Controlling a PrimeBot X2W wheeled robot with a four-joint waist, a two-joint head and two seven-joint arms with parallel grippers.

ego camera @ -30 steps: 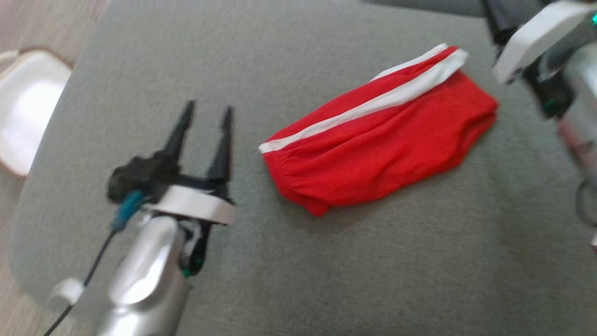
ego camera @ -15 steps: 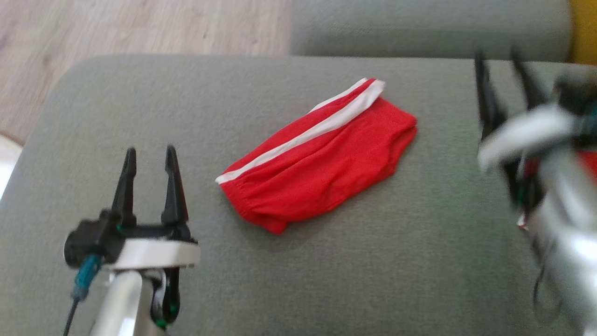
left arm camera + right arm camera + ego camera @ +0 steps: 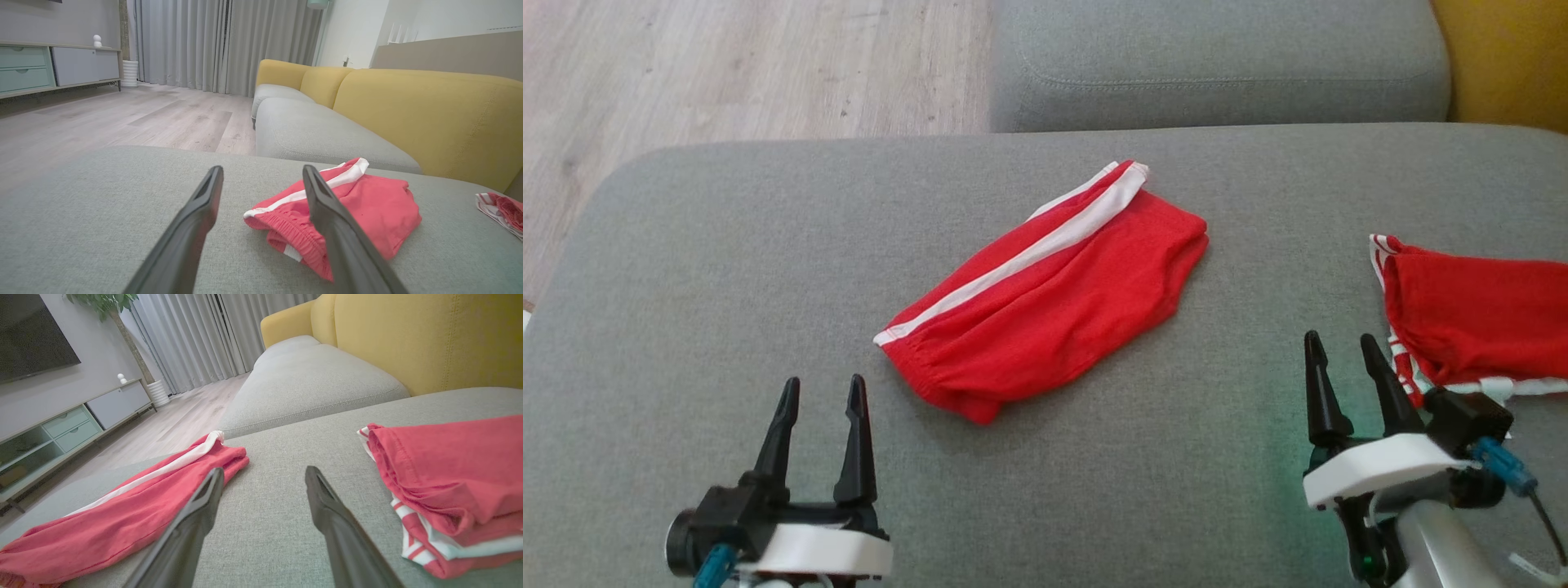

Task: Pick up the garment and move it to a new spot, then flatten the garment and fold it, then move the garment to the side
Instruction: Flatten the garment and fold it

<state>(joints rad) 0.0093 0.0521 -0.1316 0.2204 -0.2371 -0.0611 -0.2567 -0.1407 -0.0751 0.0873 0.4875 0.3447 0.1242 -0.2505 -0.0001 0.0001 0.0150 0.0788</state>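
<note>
The garment (image 3: 1045, 294) is a pair of red shorts with a white side stripe, folded and lying slantwise in the middle of the grey sofa seat (image 3: 727, 269). It also shows in the left wrist view (image 3: 367, 208) and the right wrist view (image 3: 135, 506). My left gripper (image 3: 821, 392) stands open at the lower left, apart from the shorts' waistband end. At the lower right my right gripper (image 3: 1339, 347) is open too, with nothing between its fingers, just left of a second red pile.
A folded stack of red and red-white striped clothes (image 3: 1470, 314) lies at the seat's right edge, close to my right gripper. Another grey cushion (image 3: 1217, 65) and a yellow backrest (image 3: 1503, 57) are behind. Wooden floor (image 3: 727, 73) lies beyond the seat's left and far edges.
The head camera has swung, shifting the whole picture. Both grippers have drawn back to the lower corners, the right one coming down from the upper right. The shorts lie as before.
</note>
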